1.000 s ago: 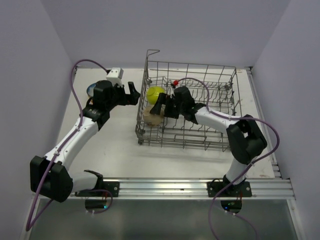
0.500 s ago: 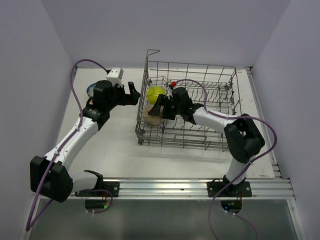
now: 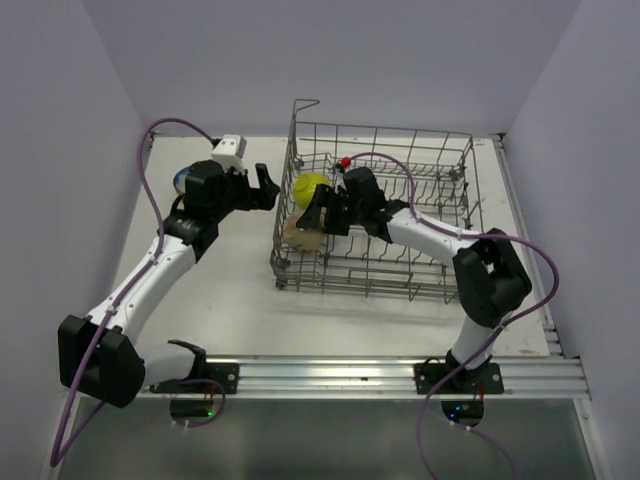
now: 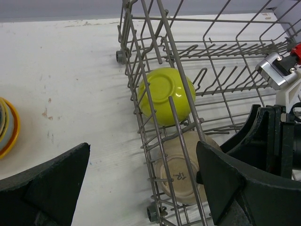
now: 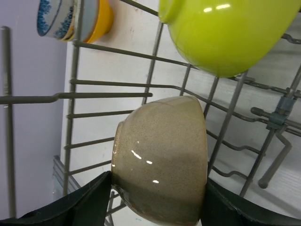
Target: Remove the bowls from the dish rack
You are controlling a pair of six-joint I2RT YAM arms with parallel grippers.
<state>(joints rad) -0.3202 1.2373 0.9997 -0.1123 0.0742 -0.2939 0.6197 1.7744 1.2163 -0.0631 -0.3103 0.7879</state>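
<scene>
Bowls, in dish rack [image 3: 372, 291]: 2 visible. The lime-yellow bowl [image 3: 311, 186] stands on edge among the tines against the rack's left wall, its foot facing the left wrist camera. The beige bowl [image 3: 303, 236] is just nearer, at the rack's near-left corner, also on edge behind the wall wires.

Bowls, out of rack: a nested stack on the table [image 3: 230, 290] well left of the rack. It includes an orange-yellow bowl [image 5: 104, 19] and a blue-patterned bowl [image 5: 47, 16]; the total count cannot be told.

Right gripper [image 3: 320, 218]: reaches across the tine rows from the right, its fingers [image 5: 87, 205] closed against both flanks of the beige bowl.

Left gripper [image 3: 265, 188]: jaws spread wide and holding nothing, it hovers just outside the rack's left wall, facing both bowls.

Room: wall wires and upright tines stand close around both bowls. A strip of bare table lies between the rack's left wall and the stack.

Change over 1 second: the right jaws have narrowed onto the beige bowl. The lime-yellow bowl and the left arm are where they were.
</scene>
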